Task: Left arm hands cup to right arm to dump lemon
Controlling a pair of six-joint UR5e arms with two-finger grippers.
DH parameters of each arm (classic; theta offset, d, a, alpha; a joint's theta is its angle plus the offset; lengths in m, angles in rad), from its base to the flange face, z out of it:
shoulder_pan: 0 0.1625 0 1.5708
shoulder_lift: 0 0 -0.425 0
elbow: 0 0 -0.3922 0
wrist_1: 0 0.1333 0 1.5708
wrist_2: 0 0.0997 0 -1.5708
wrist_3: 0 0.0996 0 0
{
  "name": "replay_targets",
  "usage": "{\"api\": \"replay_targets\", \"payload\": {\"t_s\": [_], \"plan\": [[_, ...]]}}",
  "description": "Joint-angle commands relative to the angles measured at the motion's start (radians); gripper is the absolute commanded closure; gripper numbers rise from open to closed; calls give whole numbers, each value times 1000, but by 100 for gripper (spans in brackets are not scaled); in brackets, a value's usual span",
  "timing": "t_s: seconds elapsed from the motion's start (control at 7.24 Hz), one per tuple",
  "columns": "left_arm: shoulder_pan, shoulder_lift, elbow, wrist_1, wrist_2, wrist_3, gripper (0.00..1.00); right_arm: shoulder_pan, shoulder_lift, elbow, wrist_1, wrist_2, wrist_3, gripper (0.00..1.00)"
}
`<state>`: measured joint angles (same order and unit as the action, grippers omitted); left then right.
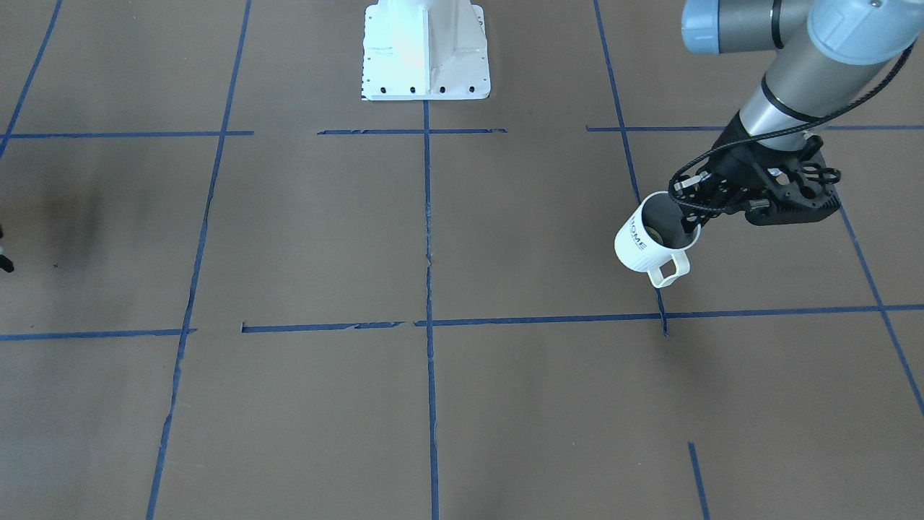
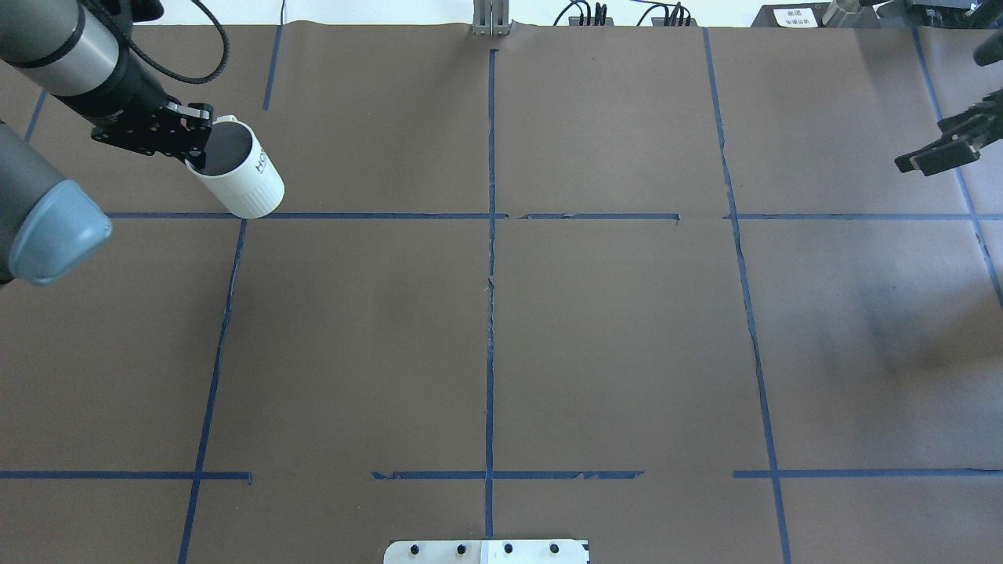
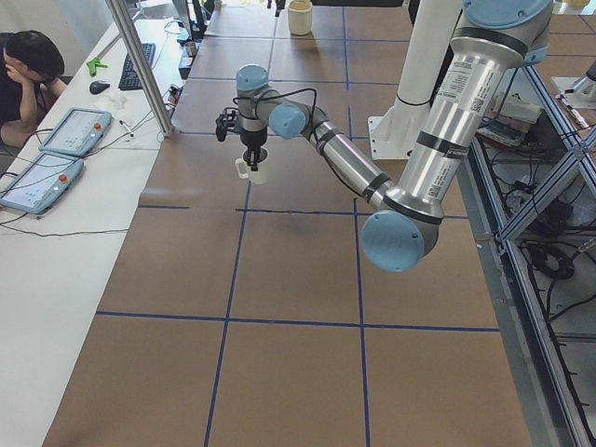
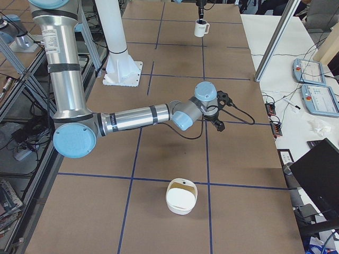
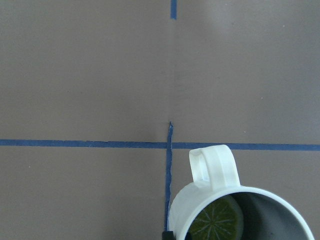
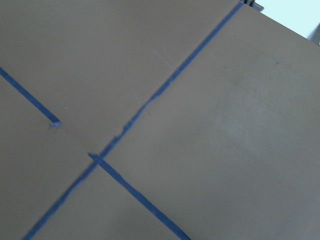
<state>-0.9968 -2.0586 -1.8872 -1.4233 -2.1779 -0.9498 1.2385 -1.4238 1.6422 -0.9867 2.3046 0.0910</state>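
The white cup (image 1: pixel 644 245) with "HOME" lettering hangs tilted above the table on the robot's left side, held at the rim. My left gripper (image 1: pixel 687 219) is shut on its rim, one finger inside and one outside. The overhead view shows the cup (image 2: pixel 244 182) and the left gripper (image 2: pixel 202 150) at the far left. The left wrist view shows the cup (image 5: pixel 210 172) with its handle pointing away, and a lemon (image 5: pixel 216 220) slice lying inside. My right gripper (image 2: pixel 944 145) hovers far off at the right edge, its jaws apart and empty.
The brown table carries a grid of blue tape lines (image 1: pixel 427 289). The white robot base (image 1: pixel 426 50) stands at the robot's side. A white bowl (image 4: pixel 181 197) sits on the table near the right end. An operator (image 3: pixel 28 65) sits at a side desk beyond the left end.
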Motion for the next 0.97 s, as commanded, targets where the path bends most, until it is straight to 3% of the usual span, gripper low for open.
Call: {"api": "replay_targets", "payload": {"t_s": [0.0,0.14,0.28,0.55,0.83], "plan": [[58,-102,45,-5,0,-188,100,-114,84,-1,90,-46,75,6],[61,-157,93,-6,0,-226,100,-182,103,-4,199,-104,131,5],[61,-175,120,-15,0,-230,100,-271,159,-2,261,-226,227,2],[63,-219,181,-43,-2,-269,100,-486,256,5,370,-524,404,1],[113,-273,209,-98,-2,-418,100,-699,354,1,370,-864,407,1]]}}
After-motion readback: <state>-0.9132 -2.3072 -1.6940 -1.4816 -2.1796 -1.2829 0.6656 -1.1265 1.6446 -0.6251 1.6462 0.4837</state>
